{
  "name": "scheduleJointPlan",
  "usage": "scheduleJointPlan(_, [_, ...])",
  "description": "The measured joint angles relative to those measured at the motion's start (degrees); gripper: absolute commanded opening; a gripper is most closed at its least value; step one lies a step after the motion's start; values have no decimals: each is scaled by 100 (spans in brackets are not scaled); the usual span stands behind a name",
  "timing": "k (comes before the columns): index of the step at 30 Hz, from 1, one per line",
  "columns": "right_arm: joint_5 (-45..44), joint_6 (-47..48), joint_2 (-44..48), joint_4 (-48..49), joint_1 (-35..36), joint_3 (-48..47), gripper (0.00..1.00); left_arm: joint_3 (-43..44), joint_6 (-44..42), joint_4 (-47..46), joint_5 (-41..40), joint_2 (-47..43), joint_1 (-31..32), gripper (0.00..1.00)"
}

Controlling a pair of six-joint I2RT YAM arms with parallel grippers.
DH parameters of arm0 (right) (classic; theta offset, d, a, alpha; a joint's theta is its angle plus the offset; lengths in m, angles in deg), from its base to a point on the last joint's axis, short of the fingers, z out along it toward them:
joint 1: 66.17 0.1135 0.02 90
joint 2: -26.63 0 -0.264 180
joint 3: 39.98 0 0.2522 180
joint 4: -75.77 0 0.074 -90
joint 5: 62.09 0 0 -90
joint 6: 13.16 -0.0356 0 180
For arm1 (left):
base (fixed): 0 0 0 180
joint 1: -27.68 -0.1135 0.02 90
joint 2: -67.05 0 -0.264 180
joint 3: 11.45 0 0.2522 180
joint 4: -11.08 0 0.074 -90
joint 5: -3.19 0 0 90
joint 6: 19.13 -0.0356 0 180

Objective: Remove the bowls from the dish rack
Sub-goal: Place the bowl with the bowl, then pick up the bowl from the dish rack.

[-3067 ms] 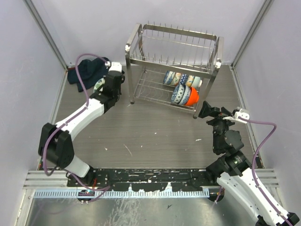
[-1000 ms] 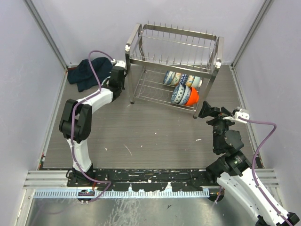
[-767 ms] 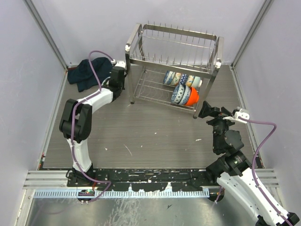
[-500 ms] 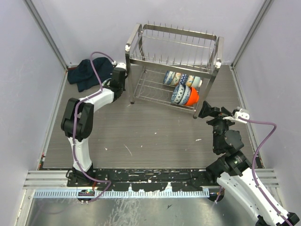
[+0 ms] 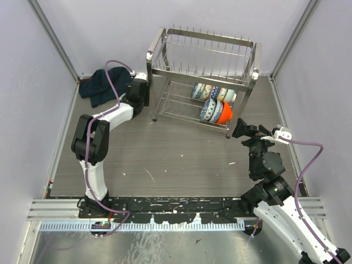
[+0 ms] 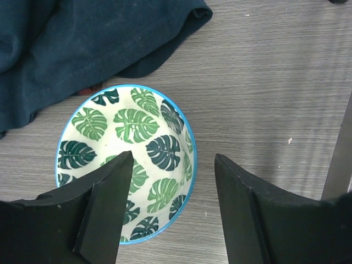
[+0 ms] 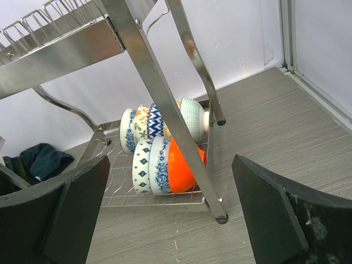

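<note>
Left wrist, leaf bowl (image 6: 137, 137) under parted claw (image 6: 171, 176), seemingly untouched, hidden overhead

You have a crumpled dark blue cloth (image 5: 102, 85) lying at the far left corner of the grey wood-grain bench (image 5: 181, 159), close to the pale wall (image 5: 110, 33). You can see white scuffs (image 5: 149, 175) scattered over the bench's near half, and a ribbed metal rail (image 5: 55, 208) runs along its near edge.

One finger (image 6: 104, 209) of the left gripper (image 6: 173, 157) covers the lower rim of the leaf bowl (image 6: 132, 132). The blue cloth (image 6: 82, 38) is cut by two picture edges. A dish rack (image 7: 159, 99) leg hides parts of the bowls (image 7: 151, 165), perhaps one whole.
</note>
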Motion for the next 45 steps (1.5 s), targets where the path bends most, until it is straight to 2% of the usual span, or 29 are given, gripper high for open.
scheduleJointPlan(5, [0, 2, 0, 0, 0, 0, 100, -46, 94, 9, -76, -144, 0, 75])
scheduleJointPlan(18, [17, 0, 0, 0, 0, 0, 100, -201, 348, 127, -811, -1373, 0, 84])
scheduleJointPlan(22, [17, 0, 0, 2, 0, 0, 100, -887, 638, 173, -815, -1991, -2, 87])
scheduleJointPlan(25, [20, 0, -7, 24, 0, 0, 100, -1449, 883, 229, -551, -2573, 48, 99])
scheduleJointPlan(29, [22, 0, -96, 74, 0, 0, 100, -2013, 1132, 284, -345, -3383, 643, 98])
scheduleJointPlan(34, [20, 2, -127, 83, 0, 0, 100, -2883, 1532, -151, 155, -4175, 2037, 98])
scheduleJointPlan(36, [17, 2, -127, 79, 0, 0, 100, -2977, 1663, -396, 402, -4052, 2472, 98])
scheduleJointPlan(39, [15, 2, -87, 48, 0, 0, 100, -2938, 1794, -968, 820, -3486, 2787, 97])
scheduleJointPlan(45, [-20, 2, 245, -35, 0, 0, 100, -2382, 1969, -2081, 1650, -1928, 2830, 91])
